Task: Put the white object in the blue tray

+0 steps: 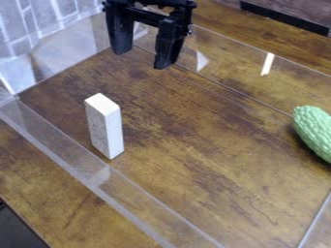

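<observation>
A small white rectangular block, the white object (105, 125), stands upright on its end on the wooden table, left of centre. My gripper (143, 44) hangs above the table at the top of the view, behind and to the right of the block, well apart from it. Its two black fingers (167, 47) stand apart with nothing between them, so it is open. The blue tray is out of view.
A bumpy green vegetable (315, 132) lies at the right edge. A transparent sheet with raised edges (91, 174) covers the wooden tabletop (207, 145). Grey tiled wall (33, 24) shows at the upper left.
</observation>
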You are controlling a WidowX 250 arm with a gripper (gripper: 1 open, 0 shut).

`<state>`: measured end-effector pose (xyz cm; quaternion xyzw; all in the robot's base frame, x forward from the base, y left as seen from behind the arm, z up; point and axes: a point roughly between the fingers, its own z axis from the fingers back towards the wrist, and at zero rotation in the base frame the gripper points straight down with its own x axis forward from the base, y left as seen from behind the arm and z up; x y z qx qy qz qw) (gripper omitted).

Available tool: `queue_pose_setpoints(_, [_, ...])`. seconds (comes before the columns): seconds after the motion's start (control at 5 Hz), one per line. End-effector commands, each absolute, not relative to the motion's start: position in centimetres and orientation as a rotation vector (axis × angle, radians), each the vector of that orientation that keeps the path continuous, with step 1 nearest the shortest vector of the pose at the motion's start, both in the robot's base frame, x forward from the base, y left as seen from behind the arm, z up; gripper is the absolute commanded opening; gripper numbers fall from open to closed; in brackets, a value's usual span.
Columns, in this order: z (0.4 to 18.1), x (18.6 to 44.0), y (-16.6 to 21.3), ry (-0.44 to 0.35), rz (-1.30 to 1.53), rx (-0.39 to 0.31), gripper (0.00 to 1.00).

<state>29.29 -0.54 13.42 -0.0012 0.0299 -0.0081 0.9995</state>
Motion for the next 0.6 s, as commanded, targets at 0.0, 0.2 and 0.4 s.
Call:
queue_pose_setpoints(0.0, [12.7, 29.1, -0.5, 0.079, -0.058, -0.005, 1.00])
queue_pose_setpoints(0.2, [11.9, 28.5, 0.1, 0.100, -0.178, -0.004, 1.00])
queue_pose_setpoints(0.4, [11.4, 28.1, 0.6, 0.108, -0.269, -0.004, 1.00])
